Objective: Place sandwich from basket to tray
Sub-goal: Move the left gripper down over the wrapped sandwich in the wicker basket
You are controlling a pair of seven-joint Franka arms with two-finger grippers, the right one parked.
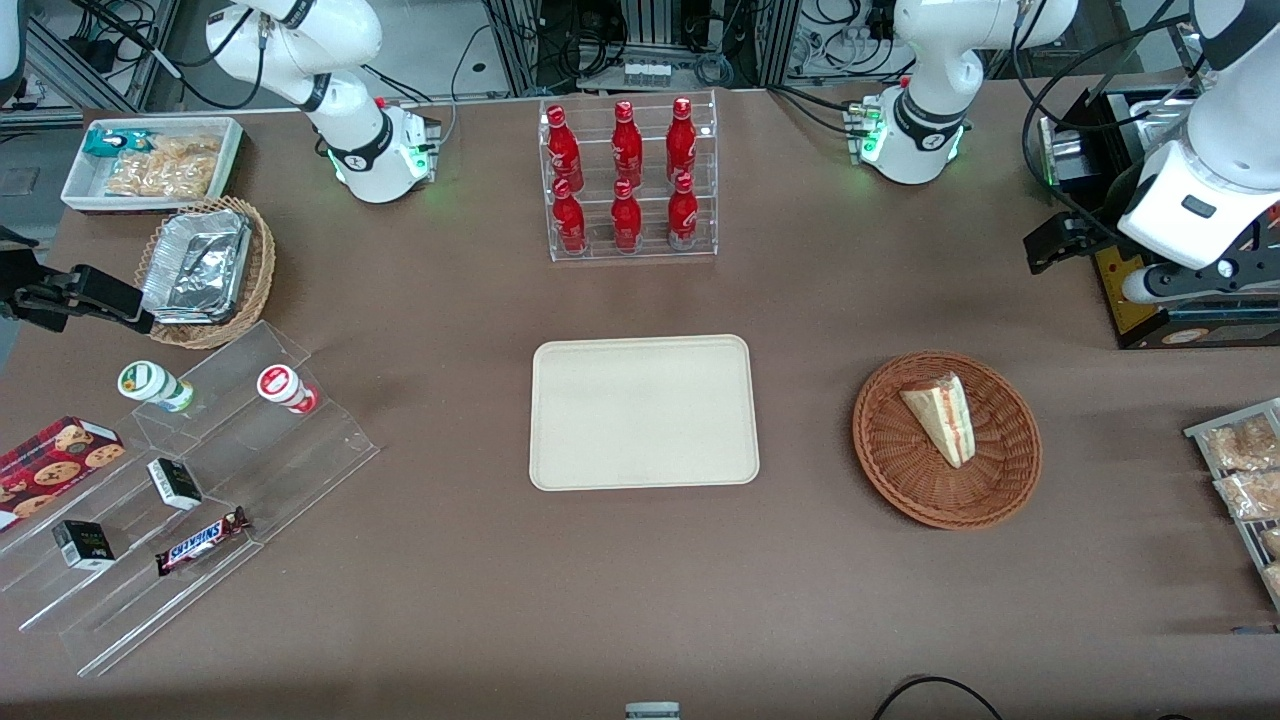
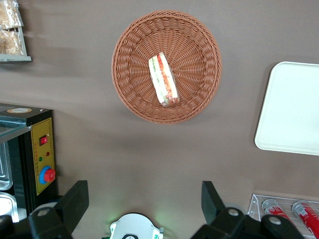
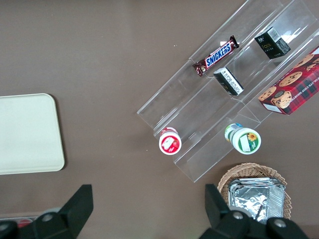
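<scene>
The sandwich (image 1: 942, 415) is a pale bread wedge with red and green filling, lying in the reddish-brown wicker basket (image 1: 900, 470). The empty cream tray (image 1: 640, 412) lies flat mid-table, beside the basket toward the parked arm's end. My left gripper (image 1: 1050, 243) hangs above the table, farther from the front camera than the basket and toward the working arm's end. In the left wrist view the gripper (image 2: 144, 199) is open wide and empty, well apart from the sandwich (image 2: 163, 80), the basket (image 2: 129, 64) and the tray (image 2: 294, 109).
A clear rack of red bottles (image 1: 628, 180) stands farther from the front camera than the tray. A black machine (image 1: 1150, 300) and a rack of snack packets (image 1: 1245, 470) sit at the working arm's end. A stepped clear shelf (image 1: 200, 480), a foil-filled tan basket (image 1: 205, 270) and a white bin (image 1: 150, 160) sit at the parked arm's end.
</scene>
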